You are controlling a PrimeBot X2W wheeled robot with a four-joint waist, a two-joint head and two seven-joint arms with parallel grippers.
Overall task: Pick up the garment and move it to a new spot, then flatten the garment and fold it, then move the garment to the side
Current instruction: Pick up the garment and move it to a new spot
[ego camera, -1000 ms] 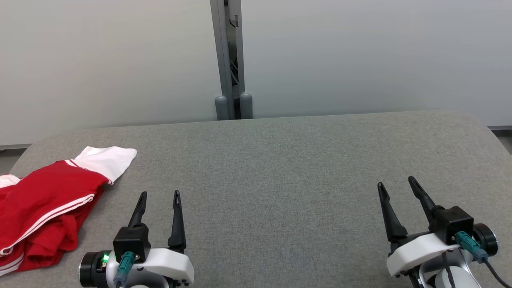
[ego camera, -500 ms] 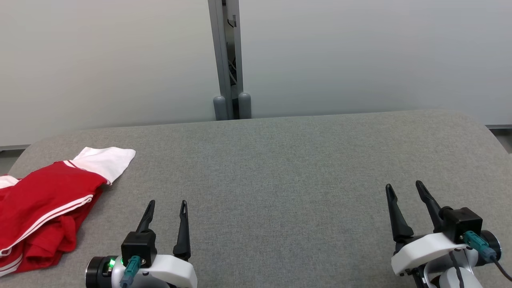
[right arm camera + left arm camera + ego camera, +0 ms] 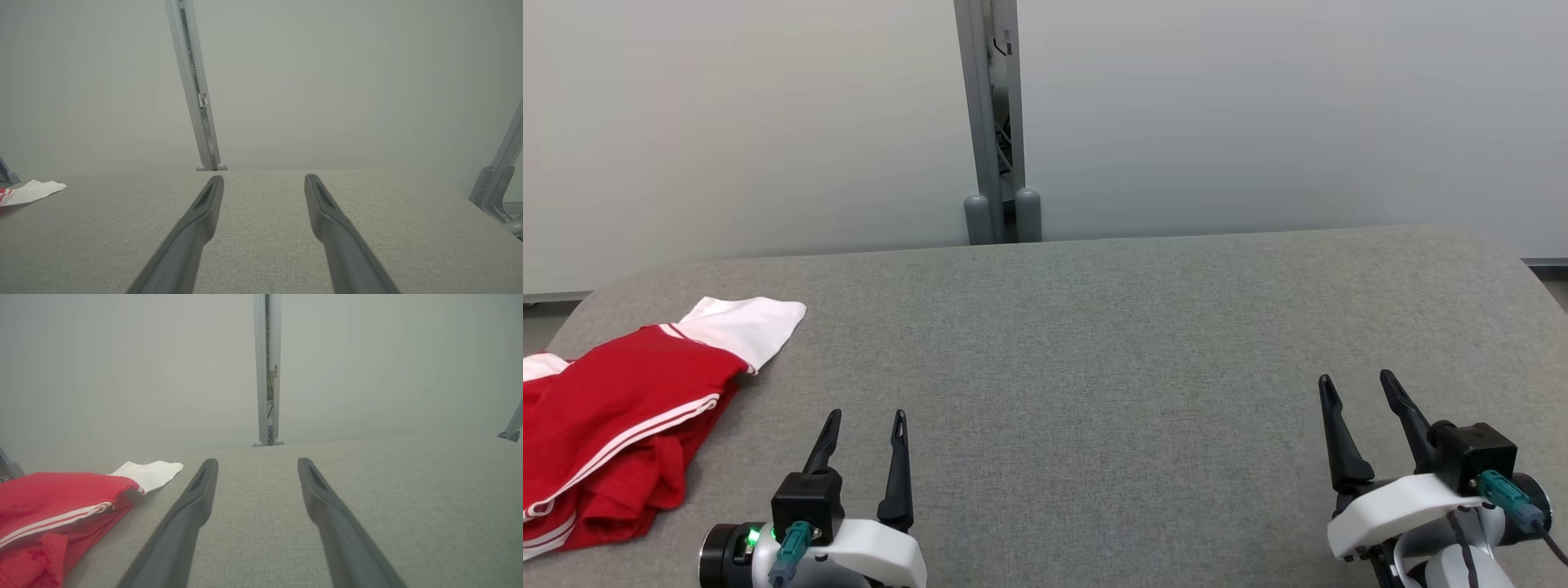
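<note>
First, head view: crumpled red fabric garment (image 3: 621, 408), white-striped with one white sleeve, lies at left end of grey felt-covered table (image 3: 1094, 367), cut off by frame edge. Left gripper (image 3: 867, 414) and right gripper (image 3: 1356, 376) both spread wide, empty, clear of cloth.
Left wrist view: garment (image 3: 53, 506) left of parted fingers (image 3: 192, 510), lower folds cropped.
Right wrist view: white corner of garment (image 3: 36, 191), perhaps sleeve, at far left edge; fingers (image 3: 327, 220) apart, nothing between.

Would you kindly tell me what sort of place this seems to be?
Probably a lab or test bay rather than a home: a grey fabric-covered table stands before plain pale partition panels joined by a metal post, with one red and white garment lying on it.
</note>
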